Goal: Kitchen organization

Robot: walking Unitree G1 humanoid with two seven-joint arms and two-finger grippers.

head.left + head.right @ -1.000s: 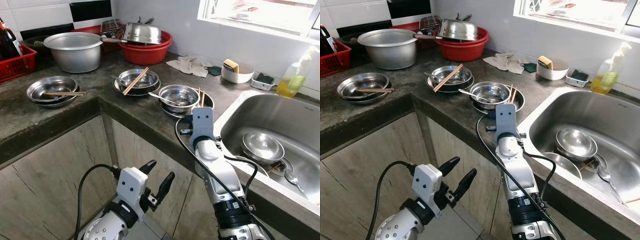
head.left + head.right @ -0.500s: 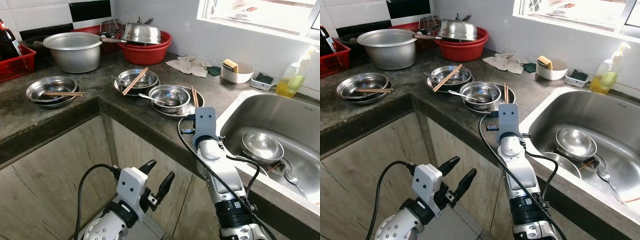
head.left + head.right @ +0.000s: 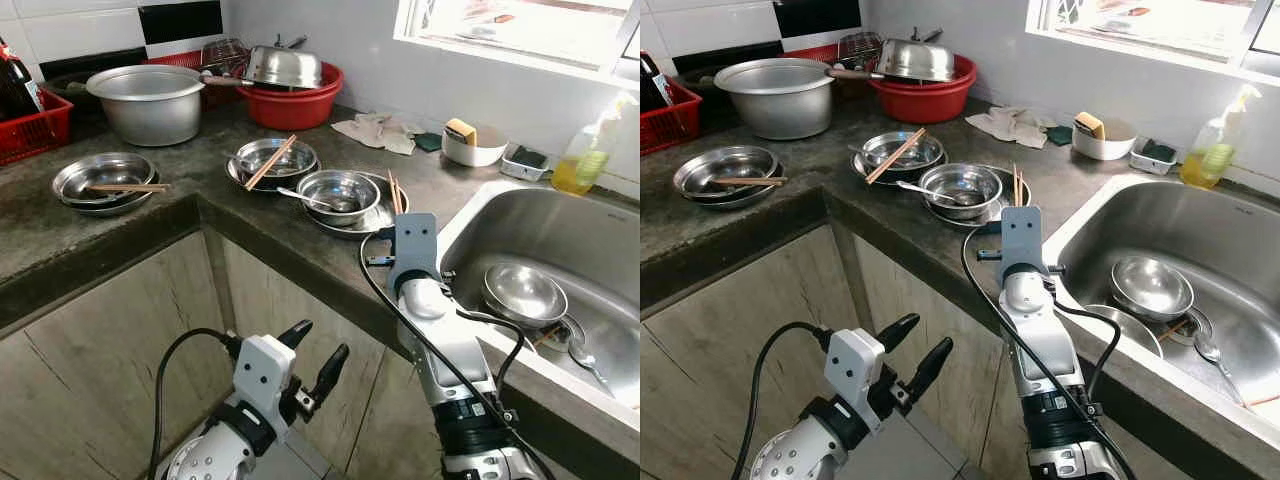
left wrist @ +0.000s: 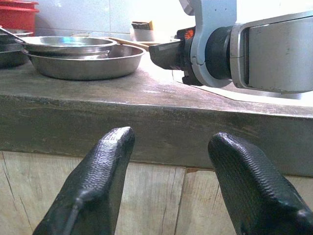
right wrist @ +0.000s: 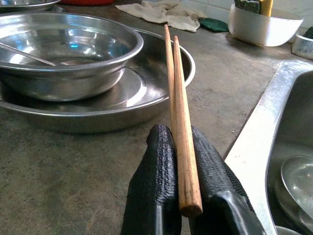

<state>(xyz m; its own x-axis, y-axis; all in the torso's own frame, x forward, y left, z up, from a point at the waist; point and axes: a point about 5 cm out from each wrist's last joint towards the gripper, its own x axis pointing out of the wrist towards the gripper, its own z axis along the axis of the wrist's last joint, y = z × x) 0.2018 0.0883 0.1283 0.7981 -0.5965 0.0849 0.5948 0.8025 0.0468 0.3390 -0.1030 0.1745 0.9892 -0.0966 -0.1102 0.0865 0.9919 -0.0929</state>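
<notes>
My right gripper [image 5: 181, 132] is shut on a pair of wooden chopsticks [image 5: 175, 93] at their near ends. The sticks [image 3: 393, 192] reach out over the right rim of a steel plate [image 3: 384, 213]. On that plate sits a steel bowl [image 3: 340, 190] with a spoon [image 5: 27, 53] in it. The right wrist [image 3: 412, 243] hovers above the counter edge between the plate and the sink [image 3: 600, 225]. Low down in front of the cabinet doors, my left gripper [image 3: 315, 352] is open and holds nothing.
Another bowl with chopsticks [image 3: 272, 157], stacked plates with chopsticks [image 3: 105, 178], a large pot [image 3: 150, 102] and a red basin [image 3: 298, 104] stand on the counter. The sink holds a bowl [image 3: 524, 292] and a spoon. A white dish with a sponge [image 3: 474, 146], a cloth [image 3: 378, 130] and a soap bottle [image 3: 587, 155] lie behind.
The bowl and its plate have shifted a little to the left. My right wrist has drawn slightly right and back with the chopsticks. The left arm has stayed still.
</notes>
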